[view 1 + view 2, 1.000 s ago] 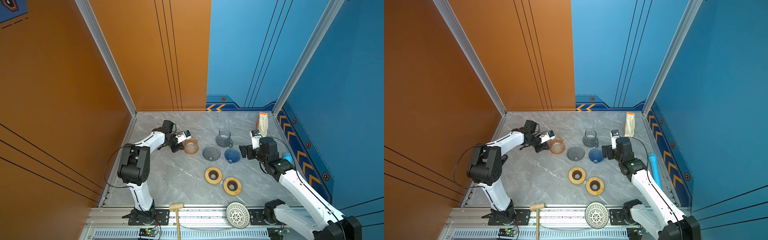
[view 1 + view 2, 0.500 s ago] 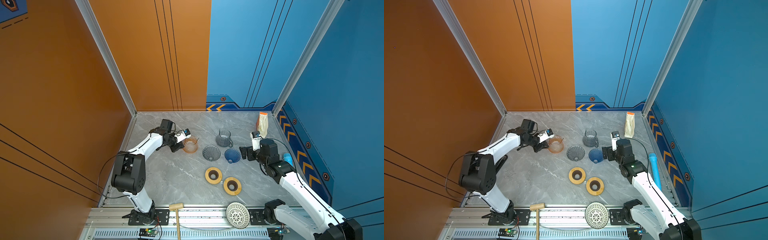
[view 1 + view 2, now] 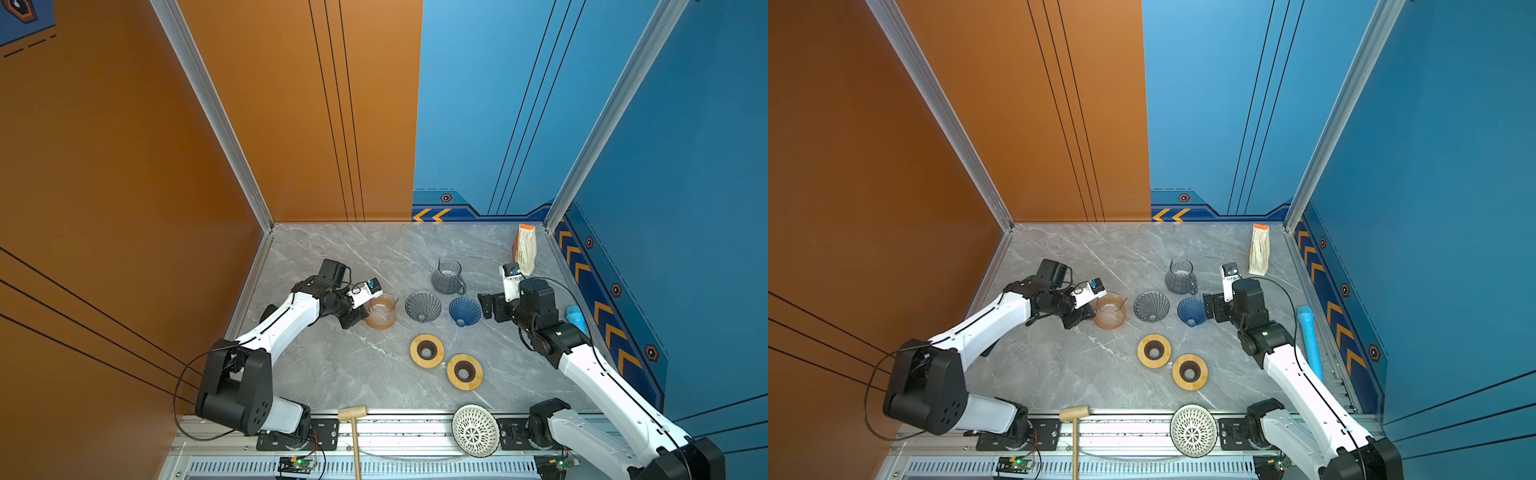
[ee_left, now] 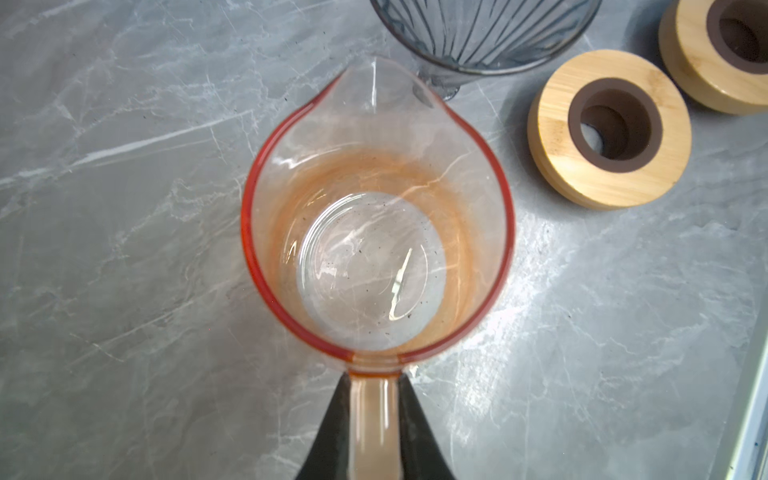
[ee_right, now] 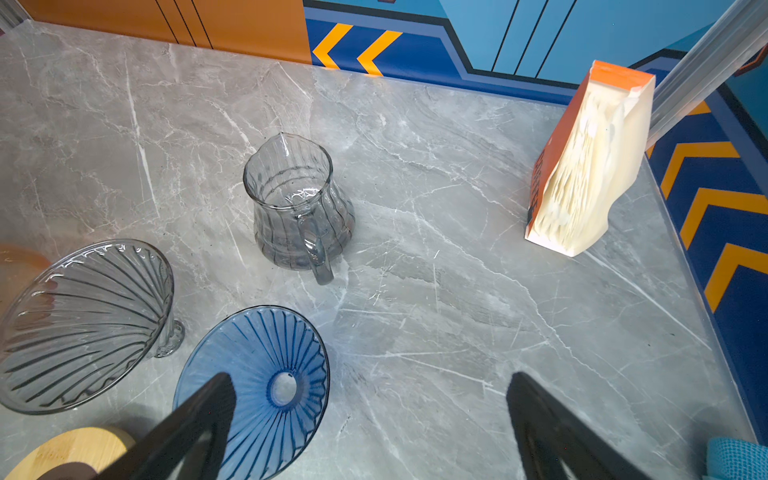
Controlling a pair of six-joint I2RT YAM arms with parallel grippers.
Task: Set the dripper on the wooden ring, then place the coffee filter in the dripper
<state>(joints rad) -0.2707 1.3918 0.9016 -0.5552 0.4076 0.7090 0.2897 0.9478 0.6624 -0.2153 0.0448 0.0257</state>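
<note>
Early step, I think: the left claw [image 4: 374, 382] is shut on the handle of the orange jug [image 4: 374, 257], and the right claw [image 5: 370, 378] hangs wide open, empty. Next it must pull one sheet from the filter pack [image 5: 590, 166].

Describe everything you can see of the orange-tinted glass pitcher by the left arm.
The orange-tinted clear glass pitcher is round, with a red-orange rim, a pouring spout and a strap handle. It is empty but for dark specks, upright, held a little above the grey marble table. The left gripper is shut on its handle. Its spout points at the smoky grey ribbed glass dripper close by.
</note>
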